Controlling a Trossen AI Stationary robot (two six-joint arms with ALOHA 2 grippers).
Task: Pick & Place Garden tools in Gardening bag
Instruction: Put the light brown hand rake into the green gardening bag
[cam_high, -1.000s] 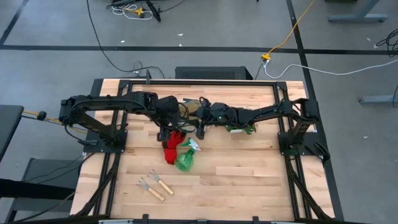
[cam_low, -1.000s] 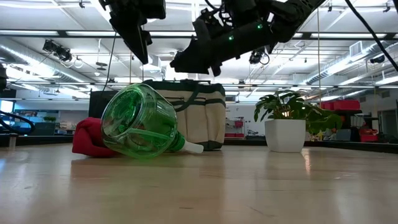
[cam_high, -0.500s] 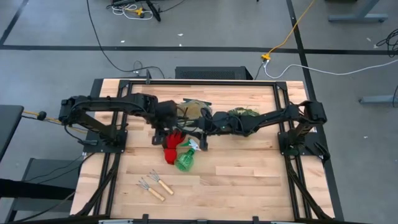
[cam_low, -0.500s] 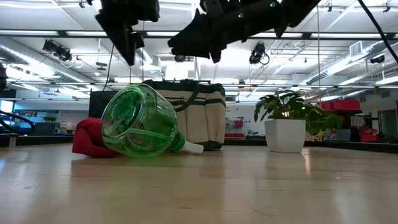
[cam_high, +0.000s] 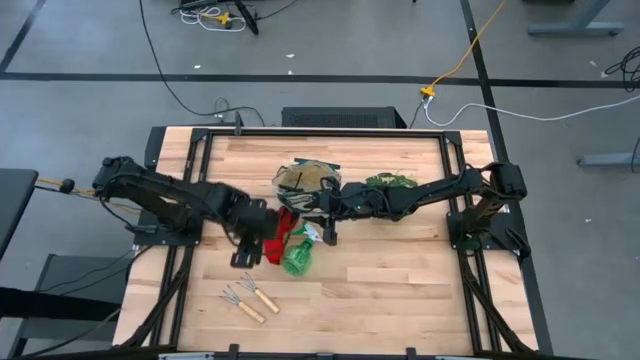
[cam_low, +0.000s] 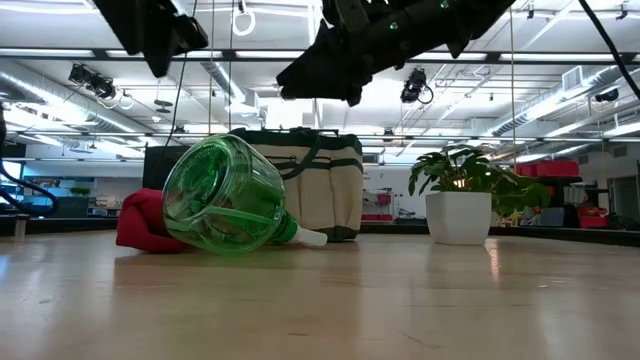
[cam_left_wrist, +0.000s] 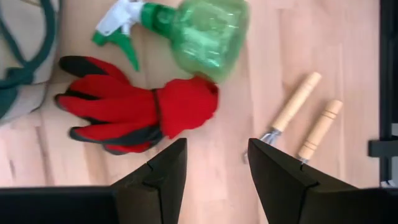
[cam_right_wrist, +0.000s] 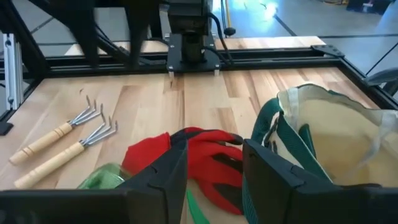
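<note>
From up top I see the wooden desk with both arms reaching toward its middle. The gardening bag, cream with green trim, sits at the far centre, mouth open upward, and the potted plant stands just beside it under the right arm. The right gripper hangs above the desk between the bag and the bottle; in its wrist view its fingers are spread with nothing between them, framing the gloves. The left gripper hovers over the desk just left of the gloves, and its fingers are likewise spread and empty, the bare wood showing in the gap. The green spray bottle lies on its side in front of the bag, white nozzle pointing back toward it. The red gloves lie bundled against the bottle's left flank, touching it, fingertips close to the bag. Nearer me, well apart from that cluster, the two wooden-handled rakes lie side by side on the desk. I cannot find the pruning shears.
</note>
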